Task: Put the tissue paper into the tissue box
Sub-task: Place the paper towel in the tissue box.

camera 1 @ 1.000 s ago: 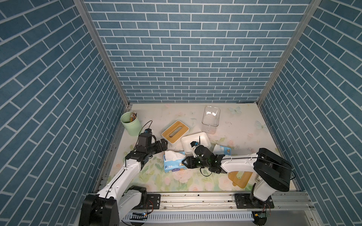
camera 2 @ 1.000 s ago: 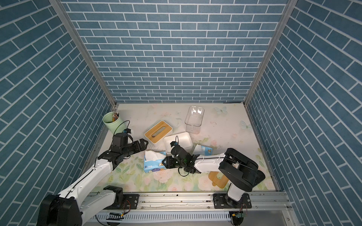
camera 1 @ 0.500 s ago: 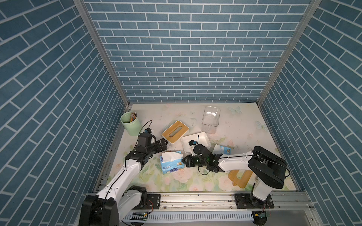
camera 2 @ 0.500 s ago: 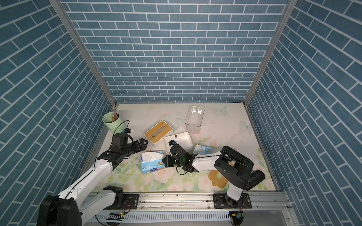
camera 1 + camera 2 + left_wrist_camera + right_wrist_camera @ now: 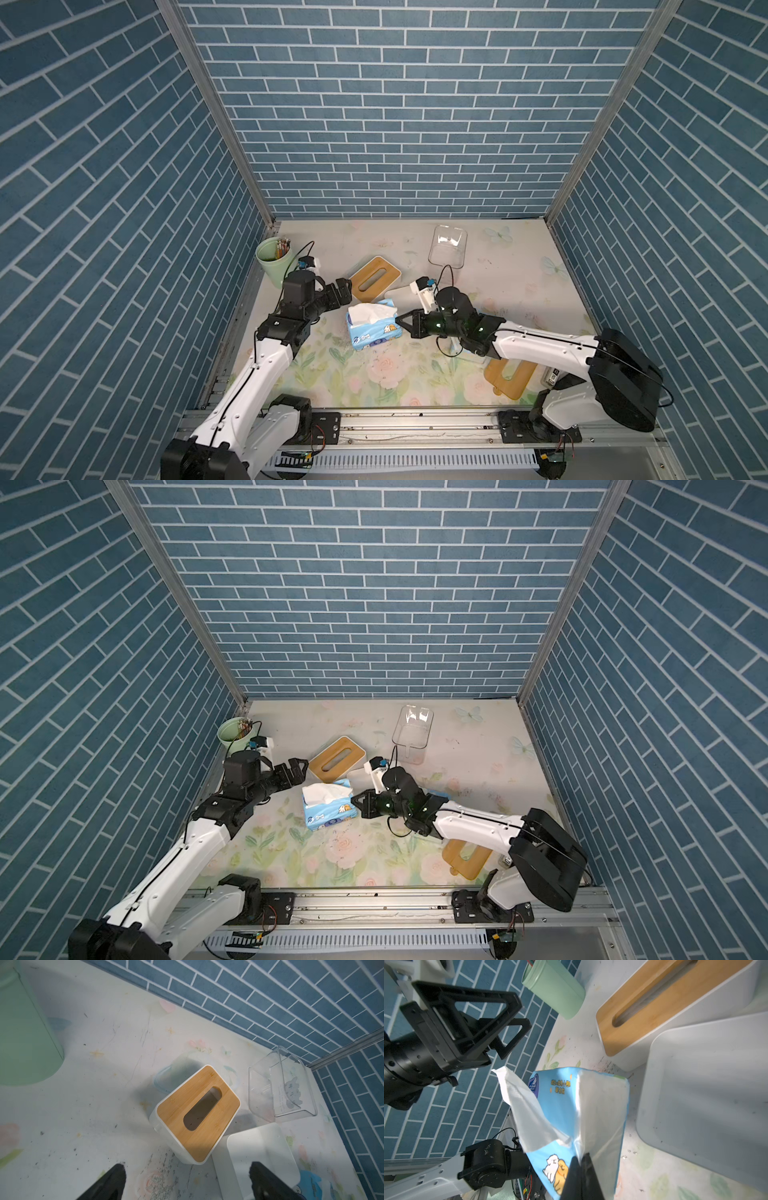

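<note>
Nearest, on the right, one loose bamboo lid (image 5: 509, 376) lies flat on the floral surface (image 5: 374, 374), partly under the right arm. Past it, near the middle, is the tissue paper: a blue soft pack (image 5: 374, 330) with white tissue (image 5: 370, 312) puffing out of its top. Its long axis runs left to right, slightly skewed, and the tissue points up and toward the far left. The right hand (image 5: 400, 322) is closed, pinching the plastic wrap at the pack's right end. The pack hangs above the surface.

The left hand (image 5: 345, 291) hovers just beyond the pack's left end, its jaws spread wide and holding nothing.

A second blue pack (image 5: 309, 1185) shows partly behind the right arm. Two white tissue boxes stand just beyond the pinched pack, close together. One is open and lidless (image 5: 395, 293), half hidden by the right wrist. The other (image 5: 374, 278) has its slotted bamboo lid on.

At the far left stands one green cup (image 5: 273, 262) of pencils, and far back, right of the middle, one clear plastic container (image 5: 448, 246).
</note>
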{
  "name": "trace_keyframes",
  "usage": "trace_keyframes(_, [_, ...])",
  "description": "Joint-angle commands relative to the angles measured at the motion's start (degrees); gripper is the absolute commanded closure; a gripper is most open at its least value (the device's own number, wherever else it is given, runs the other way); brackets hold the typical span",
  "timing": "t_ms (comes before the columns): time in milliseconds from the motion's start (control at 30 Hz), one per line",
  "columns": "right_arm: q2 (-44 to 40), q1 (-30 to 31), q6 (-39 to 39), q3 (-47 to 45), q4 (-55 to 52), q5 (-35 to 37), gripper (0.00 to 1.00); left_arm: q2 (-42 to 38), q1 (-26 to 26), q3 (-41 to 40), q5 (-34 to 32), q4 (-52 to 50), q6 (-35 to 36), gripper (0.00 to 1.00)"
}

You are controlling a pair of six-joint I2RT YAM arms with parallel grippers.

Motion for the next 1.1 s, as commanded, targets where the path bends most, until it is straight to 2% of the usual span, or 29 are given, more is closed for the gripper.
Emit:
trace_keyframes(0, [-3.55,-3.96,-5.91,2.40,-7.19,-2.08,1.00,0.04,0.16,1.45,1.24,-0.24,0.79,0.03])
trace_keyframes(133, [-5.71,-10.24,-10.48,3.70,-12.36,-5.46,1.00,0.68,-0.35,0.95,3.35,2.06,-0.23,0.03])
trace_keyframes(300, [-6.07,-17.26,-15.81,5.39,-17.19,-9.08,1.00,2.11,-4.01,0.64,2.62,4.52,-1.59,0.04])
trace_keyframes(467, [-4.18,-22.51,-20.12,6.67,-20.34,-9.12,1.00,4.37,-7.04,0.83,1.29,6.49,-2.30,0.04])
trace_keyframes(633, [-0.19,-22.95,-22.25,7.39,-19.88,-10.17,1.00,6.04,-9.46,1.02,-0.54,7.81,-2.47,0.04])
trace_keyframes(1067, [9.78,-21.53,-22.08,7.23,-12.04,-10.68,0.98,9.29,-12.48,-1.40,-6.27,11.94,-3.50,0.04])
